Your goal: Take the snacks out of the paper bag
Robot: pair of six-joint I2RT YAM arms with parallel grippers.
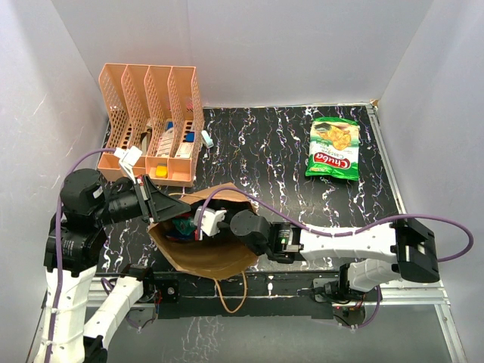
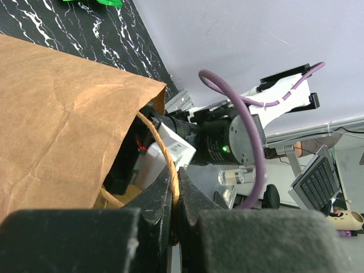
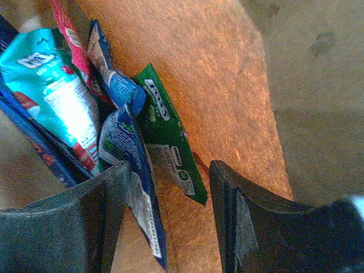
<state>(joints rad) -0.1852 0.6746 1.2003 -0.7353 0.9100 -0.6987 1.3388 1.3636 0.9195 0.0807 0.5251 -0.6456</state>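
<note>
One big green snack bag (image 1: 333,147) lies out on the table (image 1: 272,151), well apart from the paper bag (image 1: 215,261). More small packets are inside the paper bag, which sits close to the robot's arms.

The left gripper (image 2: 175,196) is squeezed tight on the bag's thin handle (image 2: 154,145) and holds the mouth of the bag up. The right gripper (image 3: 169,170) is deep inside the bag. Its two fingers are apart and hold nothing yet. A dark blue packet (image 3: 131,153) touches one finger. A little green packet (image 3: 170,142) lies between the fingers, flat against the brown wall. A teal packet (image 3: 51,96) and a red packet (image 3: 65,34) are off to one side.

Some things could go wrong, I think. The packets are packed close and lie over each other, so the fingers may pinch two at once and one may drop on the way out. The packets look shiny, so one could slip free. The green one lies on the paper, so the fingers may grab the wall too and drag the whole bag. The handle is thin, and a hard pull could tear it or let the mouth fall shut on the arm
</note>
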